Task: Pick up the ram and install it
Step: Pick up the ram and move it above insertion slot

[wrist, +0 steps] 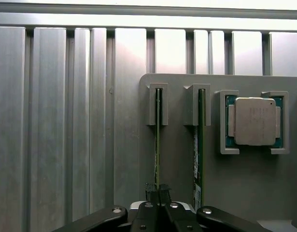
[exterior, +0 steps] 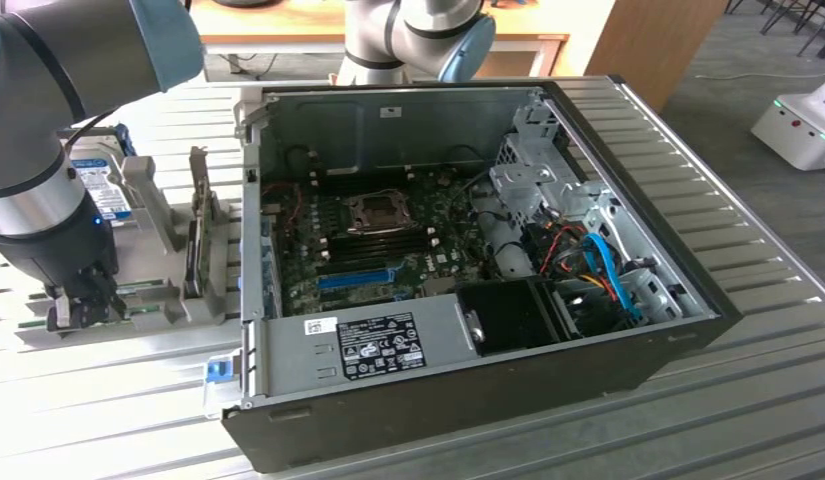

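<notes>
My gripper (wrist: 158, 189): black, pads finely cross-hatched. The ram (wrist: 157, 140): dark green edge. The second stick (wrist: 200, 140): green, with a white label and dark print. The holder (wrist: 177, 164): plain matte grey. The processor (wrist: 254, 121): silver-grey lid, teal-green border. The table (wrist: 66, 121): bare silver metal, ribbed in long parallel strips. My arm (exterior: 39, 120): grey tubes, pale blue joint caps, black wrist. The computer case (exterior: 519, 410): black outside, grey metal inside. The motherboard (exterior: 426, 225): dark green, black slots, one blue slot (exterior: 352, 280). The cables (exterior: 610, 270): blue, some red and orange. The sticker (exterior: 376, 345): black, white print. The hard drive (exterior: 103, 195): silver, blue label.
</notes>
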Available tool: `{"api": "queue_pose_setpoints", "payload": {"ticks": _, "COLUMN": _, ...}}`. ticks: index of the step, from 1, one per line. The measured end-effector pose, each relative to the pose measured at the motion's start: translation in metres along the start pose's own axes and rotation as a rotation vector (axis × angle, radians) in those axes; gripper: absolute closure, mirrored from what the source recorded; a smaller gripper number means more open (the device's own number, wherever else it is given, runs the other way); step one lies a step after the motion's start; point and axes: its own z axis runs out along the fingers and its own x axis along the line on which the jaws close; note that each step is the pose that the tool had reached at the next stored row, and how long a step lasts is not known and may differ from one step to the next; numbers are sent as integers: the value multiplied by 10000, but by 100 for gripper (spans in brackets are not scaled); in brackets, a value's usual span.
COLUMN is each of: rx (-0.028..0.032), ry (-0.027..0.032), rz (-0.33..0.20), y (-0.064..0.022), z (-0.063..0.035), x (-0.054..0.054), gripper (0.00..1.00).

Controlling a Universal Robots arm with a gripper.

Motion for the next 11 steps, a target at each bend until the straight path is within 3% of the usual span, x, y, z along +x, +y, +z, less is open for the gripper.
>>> {"api": "queue_pose_setpoints", "payload": {"ticks": 11, "rx": 1, "ry": -1, "rz": 0, "y": 1, "z": -21, "x": -1, "gripper": 88}}
